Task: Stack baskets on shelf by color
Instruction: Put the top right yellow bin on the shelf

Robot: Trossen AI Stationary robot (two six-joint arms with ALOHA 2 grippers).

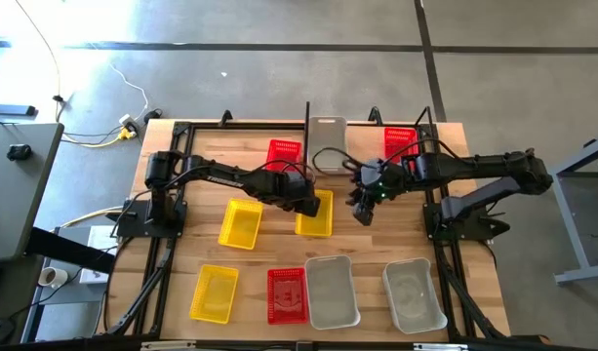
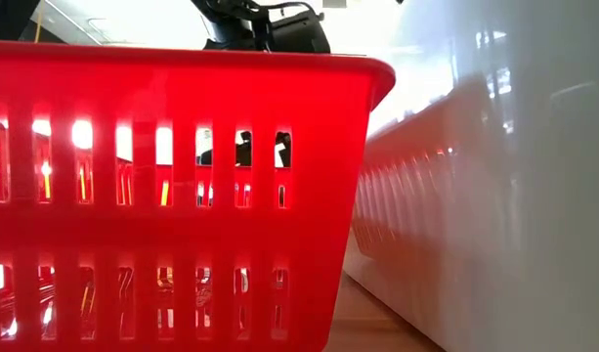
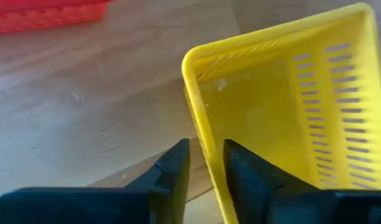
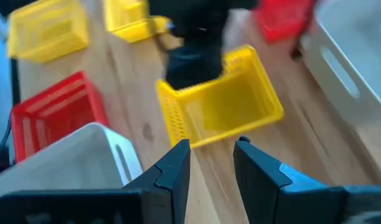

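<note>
My left gripper (image 1: 304, 205) is at the middle of the table, closing on a yellow basket (image 1: 318, 216), which also shows in both wrist views (image 3: 271, 106) (image 4: 224, 109). My right gripper (image 1: 363, 213) hovers open just right of that basket, touching nothing (image 4: 212, 149). Two more yellow baskets (image 1: 240, 222) (image 1: 214, 292) sit on the table's left half. A red basket (image 1: 287, 294) and two clear ones (image 1: 331, 291) (image 1: 414, 292) stand along the near edge. Two red baskets (image 1: 285, 151) (image 1: 400, 141) and a clear one (image 1: 328, 132) lie at the far side by the shelf's black posts (image 1: 307, 122). My left gripper straddles the yellow basket's side wall (image 3: 202, 134) on the table's left side, a little way from a corner (image 3: 189, 61). One finger (image 3: 246, 165) is inside the basket and one (image 3: 174, 165) outside. The basket still sits flat on the table.
The low view is filled by a red basket (image 2: 172, 196) right at the camera, with a clear one (image 2: 475, 215) beside it. Bare wood lies between my right gripper and the near clear baskets. Black arm-mount frames run along both table sides.
</note>
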